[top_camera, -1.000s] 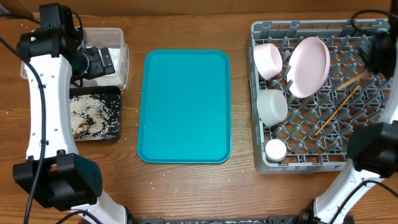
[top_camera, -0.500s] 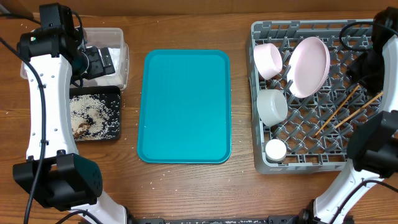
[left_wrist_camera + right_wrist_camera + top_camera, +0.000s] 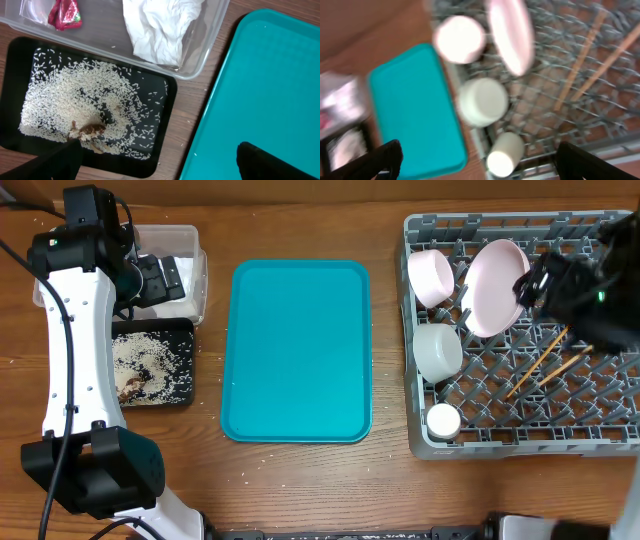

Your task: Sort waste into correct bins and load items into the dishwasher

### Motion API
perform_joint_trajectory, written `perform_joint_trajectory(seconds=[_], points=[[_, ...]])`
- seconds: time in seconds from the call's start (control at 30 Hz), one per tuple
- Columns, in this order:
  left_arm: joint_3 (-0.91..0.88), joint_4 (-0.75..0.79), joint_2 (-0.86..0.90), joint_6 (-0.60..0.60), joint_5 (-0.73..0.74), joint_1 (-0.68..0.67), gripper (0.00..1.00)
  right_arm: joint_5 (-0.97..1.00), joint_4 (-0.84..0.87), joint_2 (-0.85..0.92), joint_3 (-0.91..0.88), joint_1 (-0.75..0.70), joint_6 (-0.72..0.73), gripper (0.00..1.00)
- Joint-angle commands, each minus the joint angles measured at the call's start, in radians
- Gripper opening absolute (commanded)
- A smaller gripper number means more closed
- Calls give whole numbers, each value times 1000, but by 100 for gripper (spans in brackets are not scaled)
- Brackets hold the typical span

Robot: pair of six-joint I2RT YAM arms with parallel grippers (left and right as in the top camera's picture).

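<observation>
Lifting clear looks like the step in hand: the right gripper (image 3: 479,146) hangs over the large square grey plastic dish rack (image 3: 480,222), fingers spread wide, empty. Rise straight up (the round pale pink plate (image 3: 497,285) stands on edge just beside it), not sideways. Below and ahead of it, the two thin wooden chopsticks (image 3: 543,357) rest in the rack, side by side, long axes slanting diagonally across it. The left gripper (image 3: 159,150) gapes too, holding nothing.

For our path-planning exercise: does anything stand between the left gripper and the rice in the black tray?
Nothing visible does. The rice lies uncovered in the black tray, the clear tub sits beside it, and the left gripper hangs open above both.
</observation>
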Motion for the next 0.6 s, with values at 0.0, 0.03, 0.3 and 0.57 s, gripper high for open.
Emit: perform_joint_trajectory(seconds=[0.0,0.03,0.3,0.57], points=[[0,0,-2,23,-6,-2,100,-43,-7,-80,6,26,-38,100],[0,0,-2,23,-6,-2,100,-39,-7,-109,6,26,-63,100],[0,0,-2,23,-6,-2,100,22,-7,-383,3,25,-133,100],[0,0,-2,23,-6,-2,100,71,247,-660,-228,25,-167,100]])
